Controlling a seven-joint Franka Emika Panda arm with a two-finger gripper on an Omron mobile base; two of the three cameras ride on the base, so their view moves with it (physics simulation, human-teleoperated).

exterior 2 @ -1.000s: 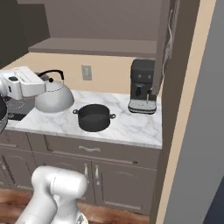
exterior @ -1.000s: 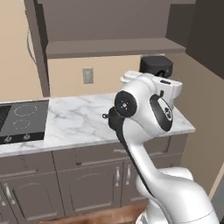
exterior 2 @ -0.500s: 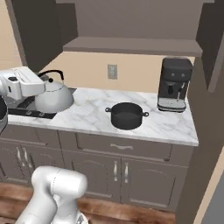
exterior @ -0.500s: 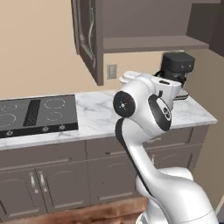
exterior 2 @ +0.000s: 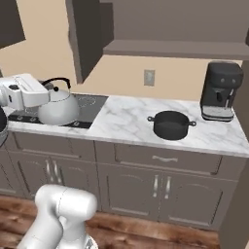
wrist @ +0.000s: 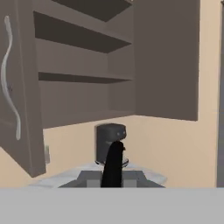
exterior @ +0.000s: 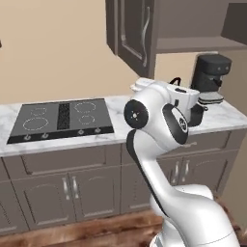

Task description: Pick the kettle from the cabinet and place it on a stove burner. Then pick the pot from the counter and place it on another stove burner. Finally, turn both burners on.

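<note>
The kettle (exterior 2: 58, 107) hangs at the end of the white arm, its thin black arched handle (exterior 2: 57, 81) rising behind the hand, and in the right base view it shows against the middle of the dark glass cooktop (exterior: 62, 120). The gripper (exterior 2: 46, 97) is tucked against the kettle's left side. In the hand view the black handle (wrist: 113, 164) stands up the middle of the frame at 6 o'clock, so the fingers appear clenched on it — the tips themselves are hidden.

In the left base view the burner rings (exterior: 36, 123) lie bare, with small knobs along the front edge. The pot (exterior 2: 171, 125) rests on the marble counter (exterior 2: 131, 116), well apart from the kettle at about 3 o'clock of it. The black coffee machine (exterior 2: 220, 92) stands beyond the pot at 2 o'clock (against the wall end). Above, the cabinet (exterior 2: 160, 29) stands open — its door (exterior: 132, 34) swung out, its shelf (exterior 2: 175, 48) flat and plain.
</note>
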